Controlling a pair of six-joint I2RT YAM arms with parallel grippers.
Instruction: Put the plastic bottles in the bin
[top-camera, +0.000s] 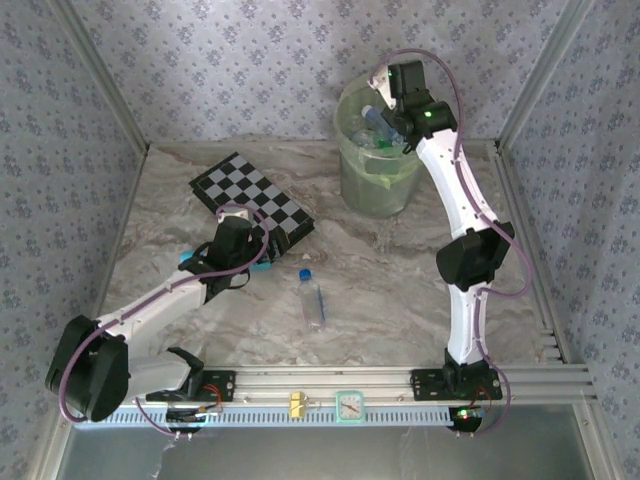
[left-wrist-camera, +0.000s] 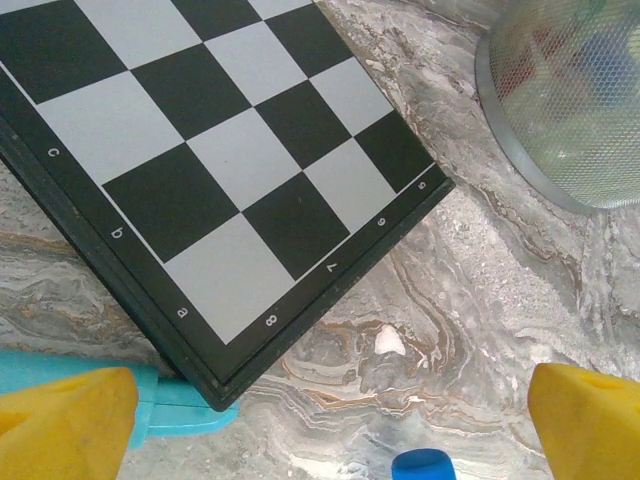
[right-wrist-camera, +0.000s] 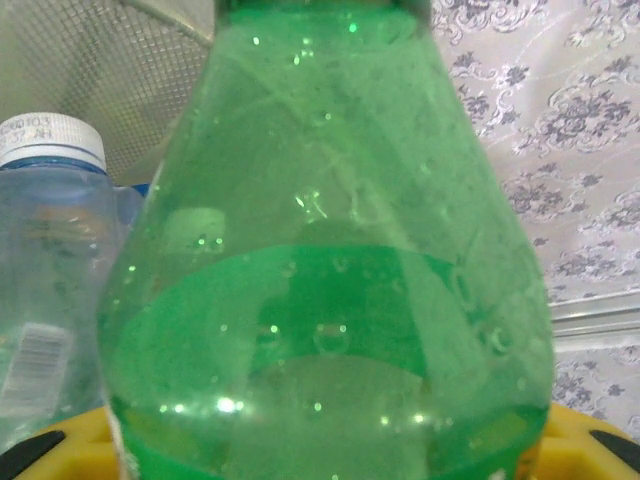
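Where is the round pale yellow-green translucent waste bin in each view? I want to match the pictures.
Top external: the bin stands in the upper middle, a little right of centre.
Left wrist: the bin is in the top right corner.
Right wrist: the bin shows at top left, behind the green plastic bottle.
Shared landmark: the black-and-white checkered board lies left of the bin in the top external and left wrist views.

Bright, even light all round, only soft shadows on the desk (top-camera: 380, 270). Up close the green bottle (right-wrist-camera: 330, 250) looks blurry, with tiny glints.
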